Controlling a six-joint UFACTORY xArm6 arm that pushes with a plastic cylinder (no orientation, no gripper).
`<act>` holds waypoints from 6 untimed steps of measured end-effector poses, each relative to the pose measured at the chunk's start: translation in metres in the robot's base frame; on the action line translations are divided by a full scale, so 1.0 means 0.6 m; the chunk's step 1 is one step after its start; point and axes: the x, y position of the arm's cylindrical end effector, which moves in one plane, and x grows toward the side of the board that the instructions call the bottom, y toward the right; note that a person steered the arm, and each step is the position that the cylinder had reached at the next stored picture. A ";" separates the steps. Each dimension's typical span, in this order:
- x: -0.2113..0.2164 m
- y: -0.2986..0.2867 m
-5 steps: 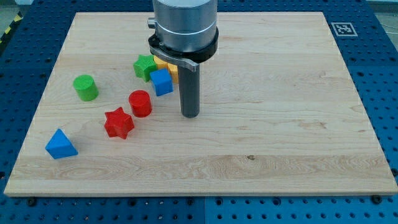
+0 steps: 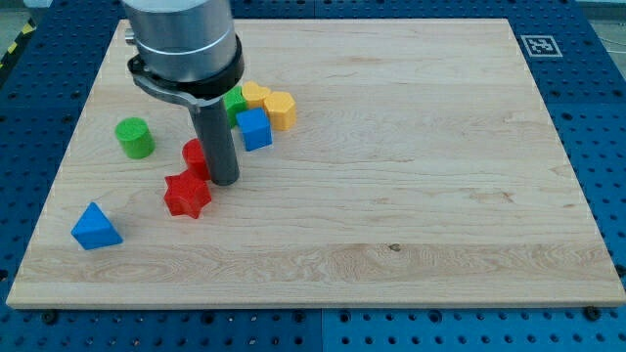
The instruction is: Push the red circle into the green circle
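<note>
The red circle [image 2: 194, 154] lies left of centre on the wooden board, partly hidden behind my rod. My tip [image 2: 224, 181] stands right against its right side, touching or nearly so. The green circle [image 2: 134, 138] sits further to the view's left and a little higher, apart from the red circle. A red star [image 2: 187, 194] lies just below the red circle, close to my tip's left.
A blue cube [image 2: 254, 128], a green star [image 2: 235, 101] partly hidden by the arm, and two yellow blocks [image 2: 280, 110] cluster above and right of my tip. A blue triangle [image 2: 96, 227] lies near the board's lower left corner.
My tip has moved to the view's left, from right of the blue cube to the red circle's right side. The red circle has shifted slightly left and up.
</note>
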 end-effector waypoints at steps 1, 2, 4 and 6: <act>-0.008 -0.005; -0.018 -0.005; -0.020 -0.015; -0.053 -0.045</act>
